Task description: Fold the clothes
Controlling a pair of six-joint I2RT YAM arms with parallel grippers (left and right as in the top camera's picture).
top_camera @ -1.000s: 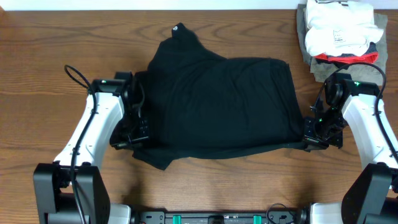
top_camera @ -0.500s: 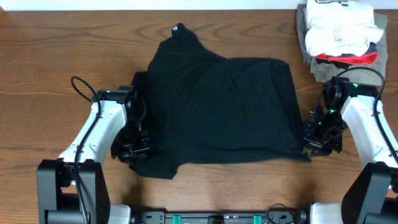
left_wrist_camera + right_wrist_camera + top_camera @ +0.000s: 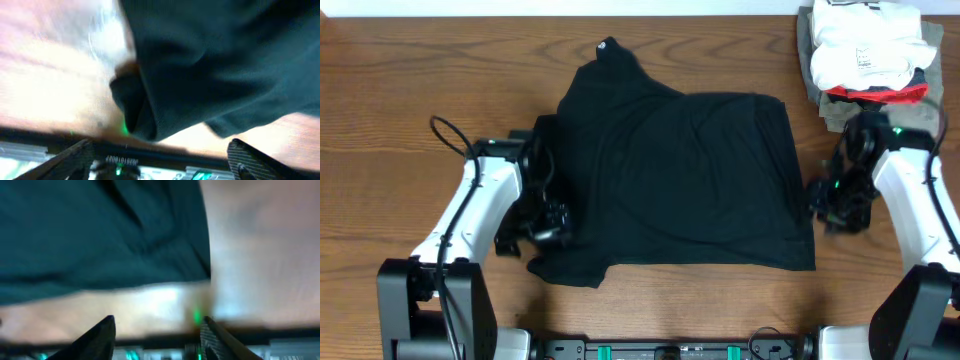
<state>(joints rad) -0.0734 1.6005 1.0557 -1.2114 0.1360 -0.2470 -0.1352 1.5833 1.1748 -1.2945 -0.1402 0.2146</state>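
Observation:
The clothes, a black T-shirt [image 3: 680, 170], lie spread in the middle of the table, with one part pointing toward the far edge. My left gripper [image 3: 548, 218] sits at the shirt's left front edge. In the left wrist view the black fabric [image 3: 210, 65] hangs just beyond the left gripper [image 3: 160, 160], which is open with nothing between its fingers. My right gripper [image 3: 823, 205] stands just off the shirt's right edge. The right wrist view shows the shirt [image 3: 100, 235] past the right gripper [image 3: 157, 337], which is also open and holds nothing.
A pile of other garments [image 3: 870, 50], white on top with red and grey under it, lies at the far right corner, close behind my right arm. Bare wooden table [image 3: 400, 80] stretches to the left and along the front edge.
Both grippers have opened and let go of the shirt's front hem. The hem now lies flat nearer the front edge. The right gripper has drawn back a little from the fabric.

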